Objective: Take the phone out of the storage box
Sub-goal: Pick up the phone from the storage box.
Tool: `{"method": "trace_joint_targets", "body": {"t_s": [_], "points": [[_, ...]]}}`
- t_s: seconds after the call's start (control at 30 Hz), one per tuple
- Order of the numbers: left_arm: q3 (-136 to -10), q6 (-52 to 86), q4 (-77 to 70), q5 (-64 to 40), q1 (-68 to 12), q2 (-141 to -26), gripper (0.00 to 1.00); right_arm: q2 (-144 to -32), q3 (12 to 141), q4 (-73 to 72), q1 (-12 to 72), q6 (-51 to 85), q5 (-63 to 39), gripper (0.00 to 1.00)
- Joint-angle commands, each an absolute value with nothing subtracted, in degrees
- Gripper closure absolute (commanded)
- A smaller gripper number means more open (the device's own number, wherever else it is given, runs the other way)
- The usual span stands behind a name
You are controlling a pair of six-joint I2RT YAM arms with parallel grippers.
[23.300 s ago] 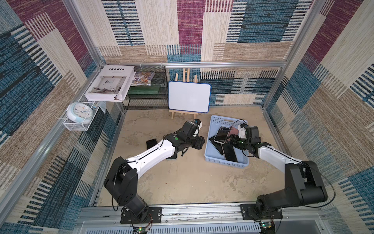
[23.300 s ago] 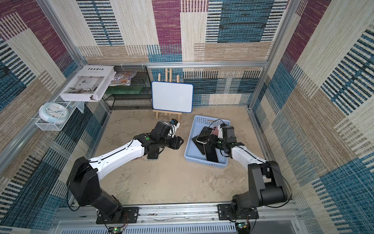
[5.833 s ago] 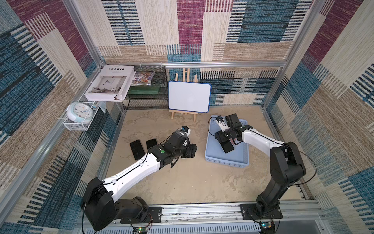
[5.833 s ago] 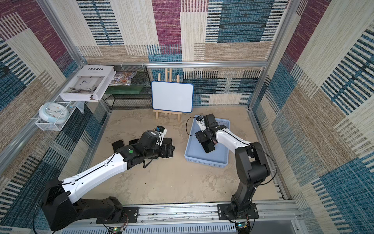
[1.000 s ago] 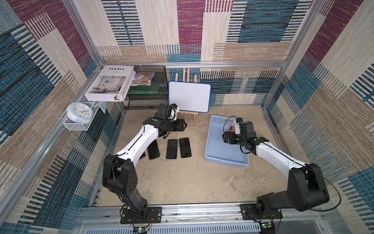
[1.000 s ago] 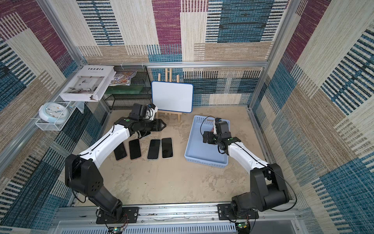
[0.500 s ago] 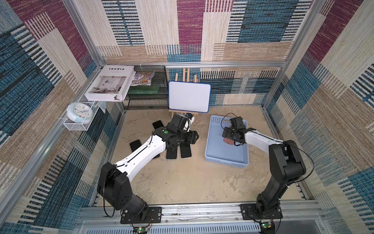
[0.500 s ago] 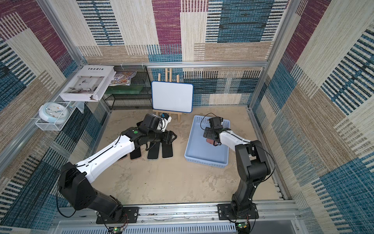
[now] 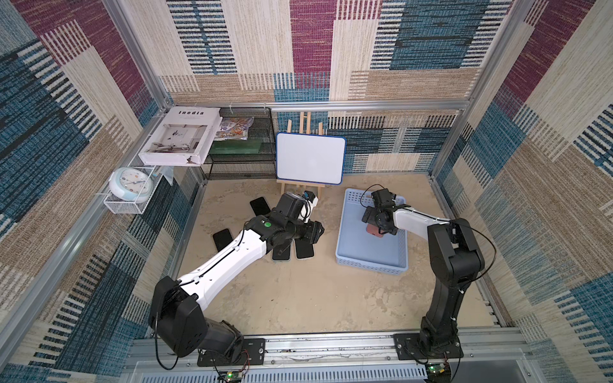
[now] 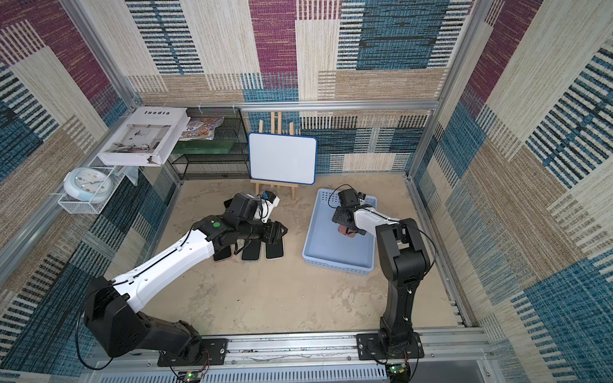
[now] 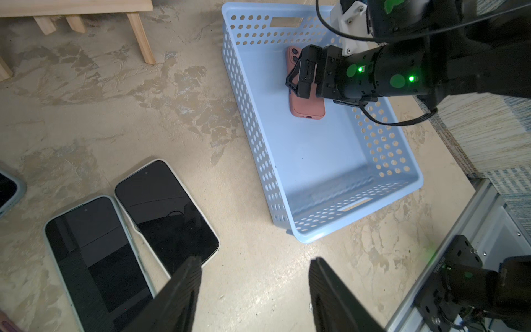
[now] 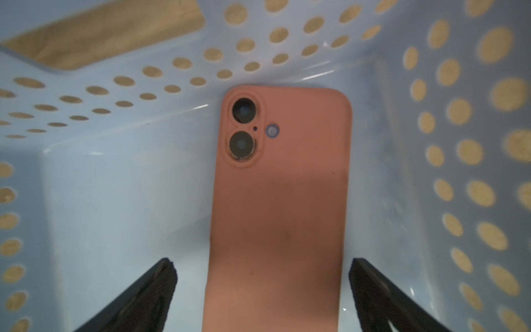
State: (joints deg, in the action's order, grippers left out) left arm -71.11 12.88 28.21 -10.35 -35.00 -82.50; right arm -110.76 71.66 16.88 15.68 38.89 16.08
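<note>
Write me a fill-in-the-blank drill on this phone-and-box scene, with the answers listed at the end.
1. The pink phone lies in the pale ____ storage box.
2. The right claw straddles that phone, its jaws ____.
3. The phone's ____ lenses face up.
4. Two dark phones by the left claw lie ____ the box.
Missing: blue; open; camera; outside.

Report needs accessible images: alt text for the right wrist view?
A salmon-pink phone lies camera side up on the floor of the pale blue storage box, its lens end toward the end with the slot handle. The right claw is open, its dark fingers flanking the phone's near end.
</note>
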Motion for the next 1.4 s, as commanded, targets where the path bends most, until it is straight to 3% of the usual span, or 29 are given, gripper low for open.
{"method": "trace_joint_targets", "body": {"t_s": [0.0, 0.47, 0.8, 1.37], "points": [[-70.8, 11.7, 27.2, -10.5, -35.1, -81.2, 0.35, -111.8, 72.7, 18.5, 15.5, 39.3, 17.0, 0.00], [-68.7, 11.0, 27.7, -9.1, -35.0, -78.1, 0.35, -115.6, 76.3, 22.7, 15.3, 35.7, 20.6, 0.00], [-68.4, 11.1, 28.5, -7.6, -35.1, -74.4, 0.35, -116.1, 75.3, 20.6, 15.4, 35.3, 17.9, 0.18], [-68.3, 13.5, 27.5, -8.4, -35.1, -73.6, 0.35, -102.6, 69.2, 15.6, 17.6, 33.6, 17.0, 0.31]]}}
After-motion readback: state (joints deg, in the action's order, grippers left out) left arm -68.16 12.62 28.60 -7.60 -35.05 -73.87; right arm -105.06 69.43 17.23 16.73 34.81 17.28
